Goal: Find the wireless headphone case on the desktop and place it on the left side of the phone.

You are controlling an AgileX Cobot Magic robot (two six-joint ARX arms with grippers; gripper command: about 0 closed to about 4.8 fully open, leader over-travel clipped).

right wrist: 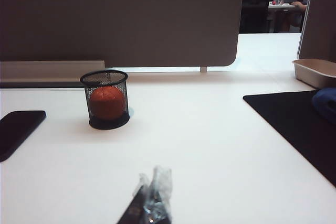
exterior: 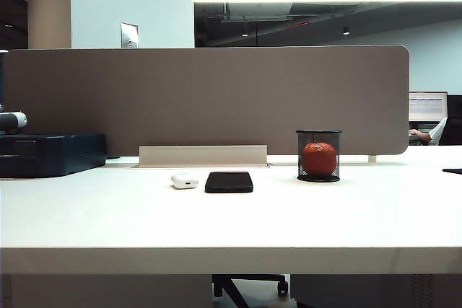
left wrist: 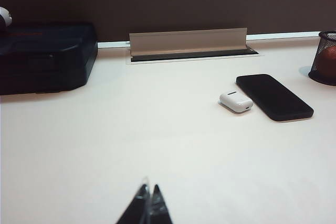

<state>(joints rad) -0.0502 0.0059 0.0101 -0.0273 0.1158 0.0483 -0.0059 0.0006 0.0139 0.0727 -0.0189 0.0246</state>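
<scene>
White desktop (exterior: 231, 221) fills the lower half of my exterior view, with a grey-brown partition (exterior: 209, 99) standing behind it. At centre I see the wireless headphone case (exterior: 184, 180) lying just left of the phone (exterior: 229, 182), a narrow gap between them. To the right stands a black mesh cup (exterior: 318, 156) with an orange ball (exterior: 319, 158) inside, and a dark blue box (exterior: 50, 154) sits at the far left. Neither arm shows from this camera.

From the left wrist camera I get the left gripper (left wrist: 149, 196) at the bottom edge, tips pressed together and holding nothing, well apart from the case (left wrist: 236, 101) and phone (left wrist: 274, 96) at right of centre. A cable slot (left wrist: 191, 45) shows clearly here.

On the right wrist camera the right gripper (right wrist: 153, 195) sits low in frame, jaws closed and empty. Only this camera shows me a black mat (right wrist: 294, 124) and a tray (right wrist: 314, 72) at right; the case is out of its sight, and the phone (right wrist: 18, 129) barely enters at left.
</scene>
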